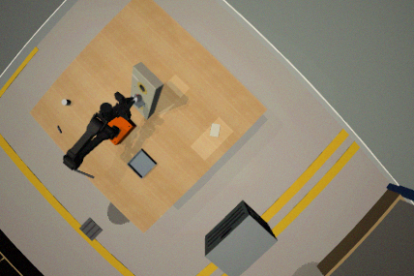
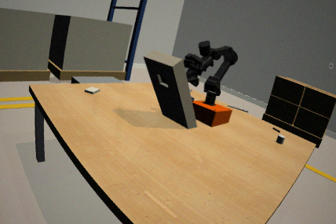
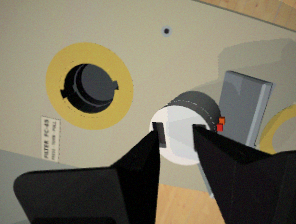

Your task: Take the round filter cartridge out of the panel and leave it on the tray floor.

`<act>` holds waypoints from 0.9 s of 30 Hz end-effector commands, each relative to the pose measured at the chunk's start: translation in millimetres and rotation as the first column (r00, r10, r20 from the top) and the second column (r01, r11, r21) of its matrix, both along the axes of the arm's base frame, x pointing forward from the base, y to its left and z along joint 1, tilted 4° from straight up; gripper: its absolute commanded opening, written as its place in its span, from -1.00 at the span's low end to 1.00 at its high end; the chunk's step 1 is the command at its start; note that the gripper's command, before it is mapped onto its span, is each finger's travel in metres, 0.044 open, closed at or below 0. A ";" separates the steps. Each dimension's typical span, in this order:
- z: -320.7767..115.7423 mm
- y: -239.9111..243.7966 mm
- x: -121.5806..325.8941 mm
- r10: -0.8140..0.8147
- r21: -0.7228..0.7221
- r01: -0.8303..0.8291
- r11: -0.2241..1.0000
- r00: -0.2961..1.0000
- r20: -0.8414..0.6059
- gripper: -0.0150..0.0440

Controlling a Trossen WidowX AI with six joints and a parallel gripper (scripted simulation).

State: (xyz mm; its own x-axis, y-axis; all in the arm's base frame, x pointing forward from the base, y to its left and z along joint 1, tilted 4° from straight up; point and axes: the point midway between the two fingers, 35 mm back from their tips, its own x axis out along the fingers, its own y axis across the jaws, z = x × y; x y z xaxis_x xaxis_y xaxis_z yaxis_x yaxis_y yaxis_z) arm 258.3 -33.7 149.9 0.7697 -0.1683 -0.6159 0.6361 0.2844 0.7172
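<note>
1. The white-faced filter cartridge (image 1: 138,98) (image 3: 178,145) is out of its round hole. It is in front of the tilted service panel (image 1: 138,75) (image 2: 173,100) (image 3: 125,25), not in the tray.
2. The gripper (image 1: 133,100) (image 3: 175,135) has its fingers a little way apart. Their tips are at the two dark slots on the cartridge's face. I cannot tell if they pinch it or just touch it.
3. The cartridge's dark round side points toward the panel. Small red and orange bits show on its right side in the wrist view.
4. A yellow ring (image 3: 57,82) goes around the dark hole. A small label (image 3: 50,139) is just below the ring in the wrist view.
5. The grey square tray (image 1: 142,163) sits flat on the wooden table (image 1: 208,80) (image 2: 169,167), near the lower-left edge in the top view, toward the bottom corner.
6. The arm's orange base (image 1: 127,128) (image 2: 221,117) is between the tray and the panel, nearer the lower-left edge.
7. A little white cylinder (image 1: 66,102) (image 2: 280,139) stands near the table's left corner in the top view.
8. A small pale block (image 1: 215,130) (image 2: 92,89) lies near the lower-right edge.
</note>
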 end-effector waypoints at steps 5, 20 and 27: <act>1.6 0.0 1.2 0.000 0.000 0.000 1.000 1.000 0.006 -0.11; 0.8 -0.2 1.2 -0.002 0.007 0.002 1.000 0.999 -0.045 -0.11; 4.2 -0.9 5.0 -0.010 0.043 0.022 0.999 0.964 -0.266 -0.11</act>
State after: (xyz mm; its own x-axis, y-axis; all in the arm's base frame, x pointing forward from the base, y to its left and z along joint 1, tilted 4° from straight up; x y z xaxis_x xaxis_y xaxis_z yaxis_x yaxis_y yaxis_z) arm 260.6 -34.9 153.4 0.6566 -0.1610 -0.7368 0.7482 0.2625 0.6093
